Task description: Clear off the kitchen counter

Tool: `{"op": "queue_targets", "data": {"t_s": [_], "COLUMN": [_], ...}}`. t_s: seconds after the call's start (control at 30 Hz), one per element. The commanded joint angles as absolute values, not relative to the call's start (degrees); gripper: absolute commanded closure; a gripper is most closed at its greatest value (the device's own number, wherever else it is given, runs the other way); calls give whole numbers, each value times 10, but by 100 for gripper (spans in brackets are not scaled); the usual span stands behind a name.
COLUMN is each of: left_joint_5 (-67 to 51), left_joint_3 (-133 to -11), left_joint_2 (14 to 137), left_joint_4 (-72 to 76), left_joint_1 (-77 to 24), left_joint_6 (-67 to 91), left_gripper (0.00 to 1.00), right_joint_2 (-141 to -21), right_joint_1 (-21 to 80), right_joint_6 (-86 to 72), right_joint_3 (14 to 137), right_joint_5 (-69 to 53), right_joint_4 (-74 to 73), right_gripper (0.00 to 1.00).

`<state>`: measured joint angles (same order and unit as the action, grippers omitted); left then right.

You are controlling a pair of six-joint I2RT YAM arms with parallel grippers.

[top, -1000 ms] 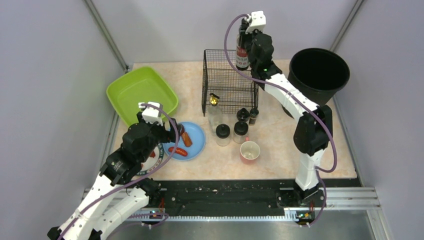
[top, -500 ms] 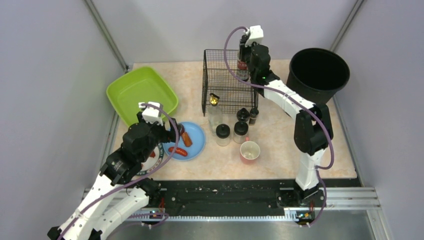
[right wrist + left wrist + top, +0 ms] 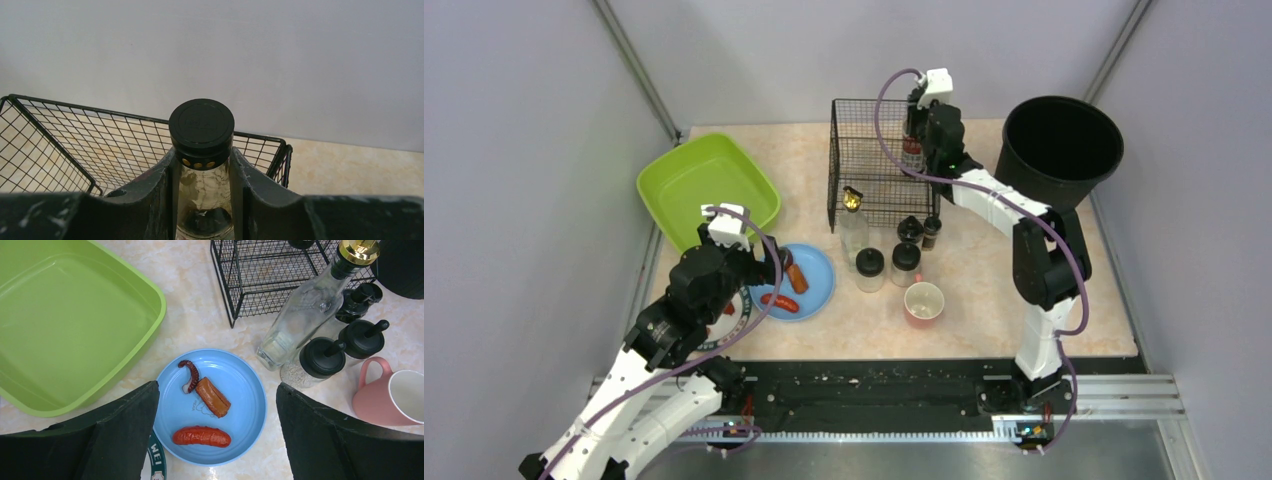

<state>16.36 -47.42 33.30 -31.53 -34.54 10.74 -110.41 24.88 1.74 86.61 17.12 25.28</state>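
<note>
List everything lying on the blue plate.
Three food pieces: a curled dark tentacle, a brown sausage chunk and a red sausage. One of the left gripper's jaws covers the blue plate's lower-left rim; anything there is unseen.

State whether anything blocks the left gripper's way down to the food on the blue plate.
Nothing visible does. The left gripper hangs open above the blue plate, its sausage lying bare below the jaws; the glass bottle stands beside it.
</note>
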Motion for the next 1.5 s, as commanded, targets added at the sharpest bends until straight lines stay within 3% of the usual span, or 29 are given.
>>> {"op": "queue_targets", "data": {"t_s": [0.0, 0.53, 0.73, 0.97, 1.1, 1.3, 1.47], "left_joint_5": [164, 162, 165, 165, 165, 159, 155], "left_joint_3": [-472, -473, -471, -471, -472, -469, -470], "left_joint_2": [337, 336, 336, 337, 337, 334, 331], "left_joint_4": [-301, -301, -301, -300, -301, -297, -294], "left_joint_1": [-343, -342, -342, -342, -342, -342, -343], "left_joint_6": [103, 104, 104, 104, 103, 103, 100], "left_gripper": [9, 9, 9, 9, 9, 9, 1], "right_joint_2": [-1057, -1067, -1062, -1048, -1035, -996, -934], "right_joint_1": [244, 243, 243, 244, 244, 245, 246], "right_joint_6": [4, -19, -20, -16, -14, -18, -28], "right_joint_3": [877, 830, 831, 851, 859, 851, 826], "right_joint_5": [177, 190, 196, 187, 181, 183, 181], "right_joint_4": [354, 345, 340, 316, 300, 281, 234], "right_gripper": [100, 100, 65, 41, 33, 30, 28]}}
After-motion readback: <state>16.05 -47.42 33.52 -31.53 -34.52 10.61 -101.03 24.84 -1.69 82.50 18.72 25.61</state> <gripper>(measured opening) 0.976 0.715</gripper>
